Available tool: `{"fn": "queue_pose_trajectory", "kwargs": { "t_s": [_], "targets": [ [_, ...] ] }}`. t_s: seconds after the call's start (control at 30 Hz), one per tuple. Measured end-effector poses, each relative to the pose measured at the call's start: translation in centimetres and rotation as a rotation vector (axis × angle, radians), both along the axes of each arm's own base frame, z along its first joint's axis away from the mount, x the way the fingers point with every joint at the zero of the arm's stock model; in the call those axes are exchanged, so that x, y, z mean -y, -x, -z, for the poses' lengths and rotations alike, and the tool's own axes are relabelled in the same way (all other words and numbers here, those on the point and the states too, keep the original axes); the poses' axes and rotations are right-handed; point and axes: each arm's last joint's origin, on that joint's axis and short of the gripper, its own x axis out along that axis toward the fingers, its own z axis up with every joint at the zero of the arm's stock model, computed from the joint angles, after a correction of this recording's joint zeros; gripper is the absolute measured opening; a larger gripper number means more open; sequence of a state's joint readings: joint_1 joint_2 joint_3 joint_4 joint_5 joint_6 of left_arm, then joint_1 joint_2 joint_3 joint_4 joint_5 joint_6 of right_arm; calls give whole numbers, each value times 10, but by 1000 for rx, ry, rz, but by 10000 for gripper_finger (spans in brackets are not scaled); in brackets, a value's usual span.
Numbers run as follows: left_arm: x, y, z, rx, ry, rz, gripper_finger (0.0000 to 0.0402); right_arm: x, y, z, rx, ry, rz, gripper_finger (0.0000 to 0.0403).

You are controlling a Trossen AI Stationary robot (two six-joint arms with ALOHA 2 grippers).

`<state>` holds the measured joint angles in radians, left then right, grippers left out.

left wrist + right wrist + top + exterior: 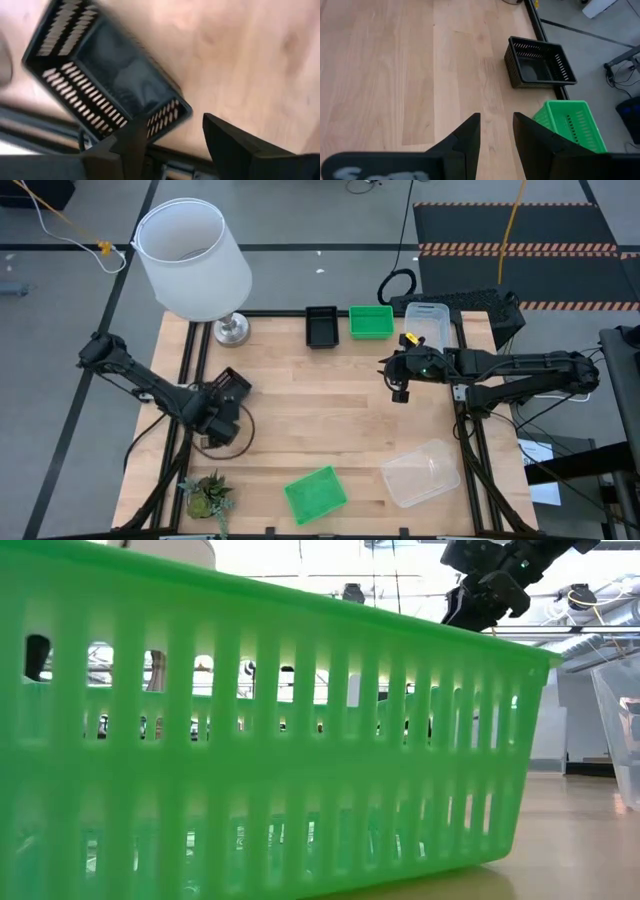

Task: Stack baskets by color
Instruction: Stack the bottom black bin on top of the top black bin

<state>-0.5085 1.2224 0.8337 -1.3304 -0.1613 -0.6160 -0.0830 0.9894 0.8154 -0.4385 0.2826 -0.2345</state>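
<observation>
A black basket (107,75) lies at the table's left edge (232,384), partly over the dark frame rail. My left gripper (171,120) hangs open just above it, pointing steeply down (226,404). At the far edge stand a second black basket (321,326), a green basket (371,321) and a clear basket (430,320). Another green basket (315,492) and a clear basket (420,472) sit near the front edge. My right gripper (400,390) hangs above the table's right middle, narrowly open and empty (496,116). My left gripper comes at the black basket from above. One finger (132,142) stands over the basket's corner (167,112) and the other finger (235,145) stands outside it over bare wood. Whether either finger touches the basket, I cannot tell.
A white lampshade (192,258) on a metal foot stands at the far left. A small potted plant (207,495) is at the near left corner. The front green basket (260,740) fills the low view. Bare wood (320,410) lies between the two arms.
</observation>
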Motion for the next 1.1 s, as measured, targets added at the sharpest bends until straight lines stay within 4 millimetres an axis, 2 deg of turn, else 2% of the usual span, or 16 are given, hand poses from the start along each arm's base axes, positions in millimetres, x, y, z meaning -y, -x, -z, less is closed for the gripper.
{"fn": "queue_pose_trajectory", "kwargs": {
  "t_s": [0.13,0.27,0.5,0.73,1.1],
  "targets": [
    [9,5,0,-45,20,213,168,0,0,0,-5,4,-4,112],
    [12,8,1,-61,18,293,149,0,1,1,-13,3,-4,112],
    [6,17,21,-135,-30,311,138,0,1,1,-12,3,-4,112],
    [5,17,31,-110,-34,320,138,0,0,0,-9,4,-4,112],
    [9,11,36,-37,-9,223,134,0,0,0,-9,3,-5,112]
  ]
}}
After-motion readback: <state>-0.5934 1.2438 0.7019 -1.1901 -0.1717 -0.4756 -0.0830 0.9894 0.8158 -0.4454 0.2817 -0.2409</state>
